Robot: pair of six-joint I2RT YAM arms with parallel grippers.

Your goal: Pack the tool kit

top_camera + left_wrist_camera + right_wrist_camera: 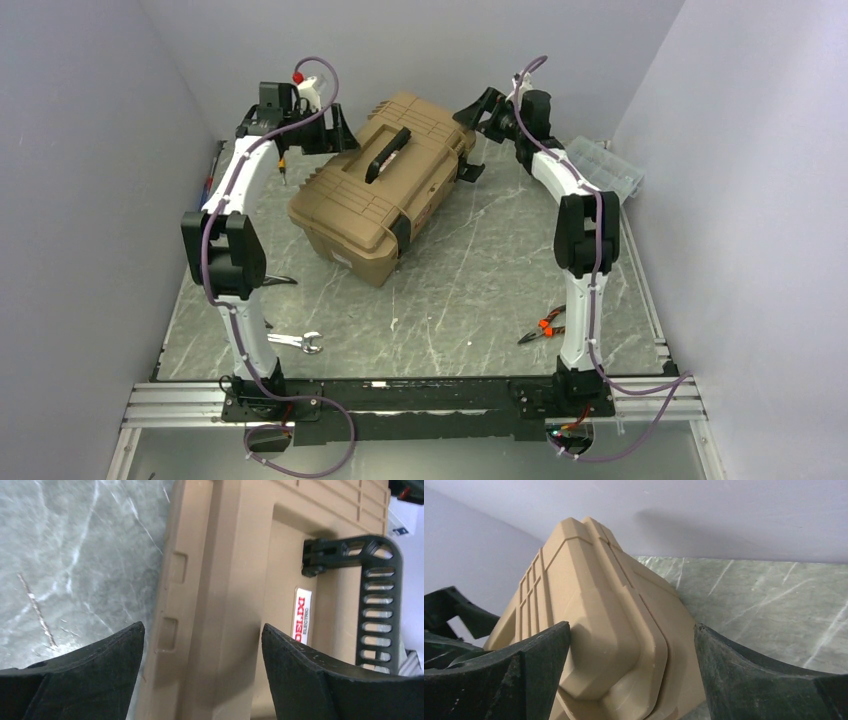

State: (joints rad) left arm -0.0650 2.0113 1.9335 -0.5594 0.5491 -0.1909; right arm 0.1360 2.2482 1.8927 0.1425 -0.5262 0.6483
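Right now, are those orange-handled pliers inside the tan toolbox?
No, the pliers lie on the table, outside the closed toolbox.

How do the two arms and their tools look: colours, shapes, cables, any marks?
The left arm and the right arm both have white links and black joint housings. A purple cable runs along each arm and loops near its base. A small red knob sits by the left wrist. The left tool and the right tool each have two thick, black, wedge-shaped fingers, matt and slightly scuffed.

The grey marbled table (470,290) carries the tan toolbox (350,215), a wrench (300,342), orange-handled pliers (543,327) and a clear organiser case (606,168).
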